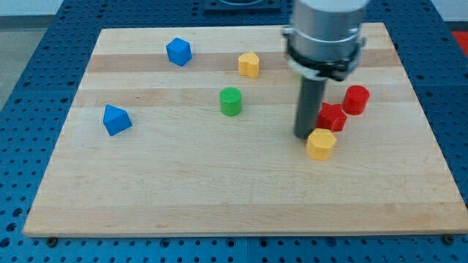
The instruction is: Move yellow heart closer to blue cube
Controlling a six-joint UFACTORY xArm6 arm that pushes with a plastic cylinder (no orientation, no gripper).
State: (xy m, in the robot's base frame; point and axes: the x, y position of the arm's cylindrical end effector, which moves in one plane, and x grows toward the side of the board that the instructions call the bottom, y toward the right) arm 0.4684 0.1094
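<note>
The yellow heart [249, 64] lies near the view's top, a little right of centre. The blue cube [178, 51] lies to its left, near the top edge, with bare board between them. My tip [305, 136] rests on the board at the view's right, well below and to the right of the yellow heart. It stands just left of a red star-shaped block [332, 117] and just above-left of a yellow hexagonal block [321, 144].
A green cylinder [230, 101] stands near the centre, below the yellow heart. A blue triangular block [116, 120] lies at the left. A red cylinder [356, 99] sits right of the red star. The wooden board [219, 197] ends on blue perforated table.
</note>
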